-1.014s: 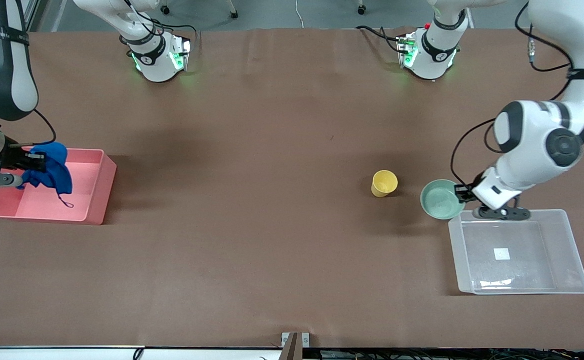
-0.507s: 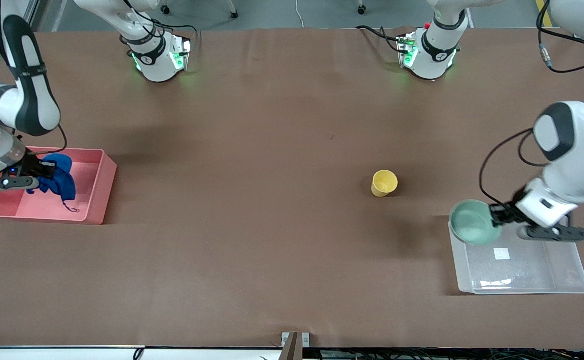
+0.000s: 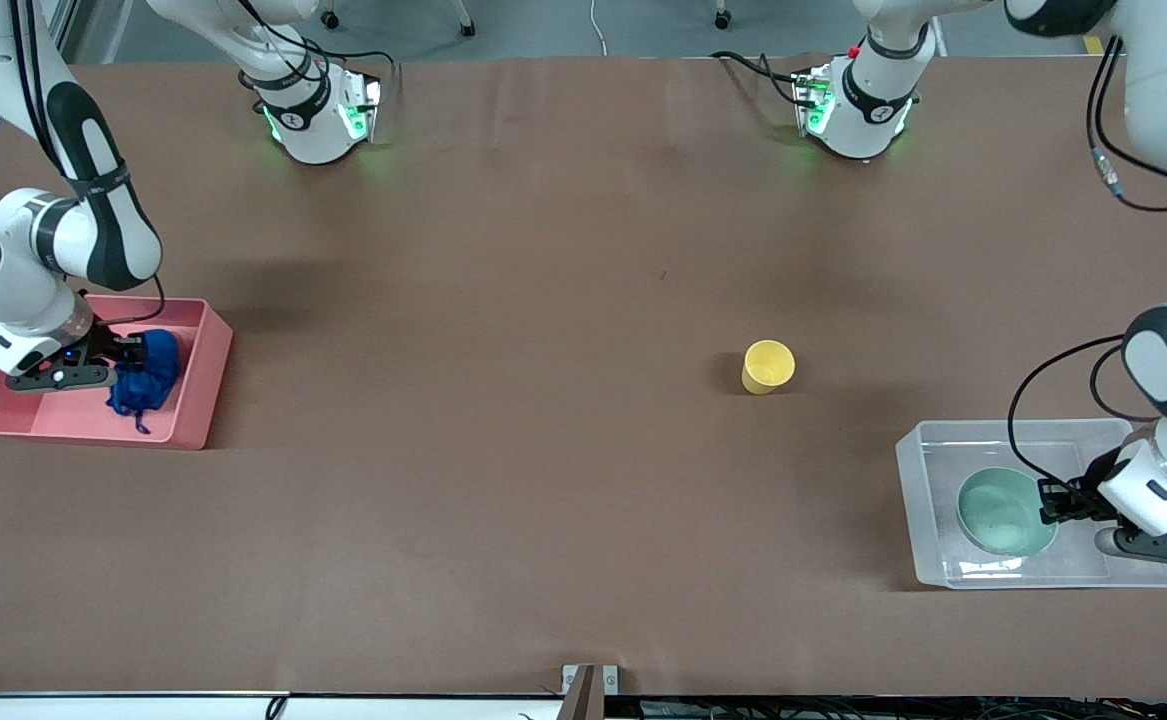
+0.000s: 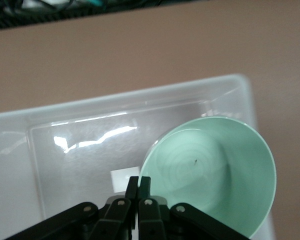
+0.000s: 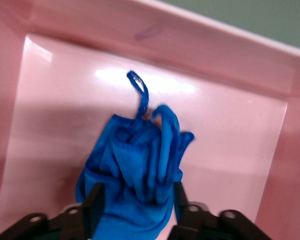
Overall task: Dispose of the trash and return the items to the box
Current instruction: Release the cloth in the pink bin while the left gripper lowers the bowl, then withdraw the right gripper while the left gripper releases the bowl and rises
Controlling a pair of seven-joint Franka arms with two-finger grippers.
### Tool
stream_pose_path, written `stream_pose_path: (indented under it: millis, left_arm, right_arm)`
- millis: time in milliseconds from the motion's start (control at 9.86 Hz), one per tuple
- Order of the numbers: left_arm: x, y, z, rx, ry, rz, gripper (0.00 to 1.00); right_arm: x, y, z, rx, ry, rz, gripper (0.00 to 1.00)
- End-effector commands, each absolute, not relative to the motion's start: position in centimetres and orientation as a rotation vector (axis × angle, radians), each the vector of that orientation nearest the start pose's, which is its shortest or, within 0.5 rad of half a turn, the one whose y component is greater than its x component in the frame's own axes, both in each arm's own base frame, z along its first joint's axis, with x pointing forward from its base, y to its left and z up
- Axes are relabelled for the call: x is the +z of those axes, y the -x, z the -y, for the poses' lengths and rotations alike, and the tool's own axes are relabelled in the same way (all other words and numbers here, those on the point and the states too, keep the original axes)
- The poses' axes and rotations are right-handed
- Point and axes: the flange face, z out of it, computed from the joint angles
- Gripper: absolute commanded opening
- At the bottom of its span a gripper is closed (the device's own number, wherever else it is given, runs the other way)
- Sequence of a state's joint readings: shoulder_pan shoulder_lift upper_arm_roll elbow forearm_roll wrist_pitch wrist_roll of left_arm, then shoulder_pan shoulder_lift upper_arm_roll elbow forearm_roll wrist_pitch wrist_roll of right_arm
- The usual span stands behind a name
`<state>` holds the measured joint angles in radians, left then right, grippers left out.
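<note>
My left gripper (image 3: 1051, 500) is shut on the rim of the mint-green bowl (image 3: 1003, 512), which hangs above the clear box (image 3: 908, 450) at the left arm's end of the table. In the left wrist view the closed fingers pinch the bowl (image 4: 210, 175) rim above the box (image 4: 115, 100). My right gripper (image 3: 128, 355) is down in the pink bin (image 3: 198, 400), open, with the blue trash lump (image 3: 146, 375) between its fingers. The lump (image 5: 135, 165) lies on the bin floor (image 5: 215, 45), its thin tail stretched out. The yellow cup (image 3: 768, 366) stands on the table.
The cup stands alone on the brown table, nearer the box than the pink bin. A white sticker (image 4: 119, 177) shows on the box floor beside the bowl. The arm bases stand along the table's edge farthest from the front camera.
My left gripper carried the bowl from beside the box, over its rim to above it. My right gripper lowered the blue lump into the pink bin and its fingers now stand apart.
</note>
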<state>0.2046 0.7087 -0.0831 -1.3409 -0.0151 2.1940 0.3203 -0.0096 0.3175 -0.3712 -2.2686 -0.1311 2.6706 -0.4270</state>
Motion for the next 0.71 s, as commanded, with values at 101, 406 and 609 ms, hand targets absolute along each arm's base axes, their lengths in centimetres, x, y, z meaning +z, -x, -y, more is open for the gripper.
stream_pose_path:
  millis: [101, 406, 609]
  left_arm:
    - [26.9, -73.5, -13.1, -0.136, 3.176, -0.267, 0.05]
    - [22.1, -72.0, -12.2, -0.108, 3.166, -0.280, 0.10]
    - [21.3, -71.9, -12.2, -0.105, 3.166, -0.276, 0.22]
  right_arm:
    - [33.0, -52.5, 18.5, -0.020, 3.279, 0.227, 1.00]
    - [43.8, -55.4, 15.2, 0.099, 3.132, 0.065, 1.00]
    - [50.4, -56.4, 10.8, 0.143, 3.115, -0.166, 1.00]
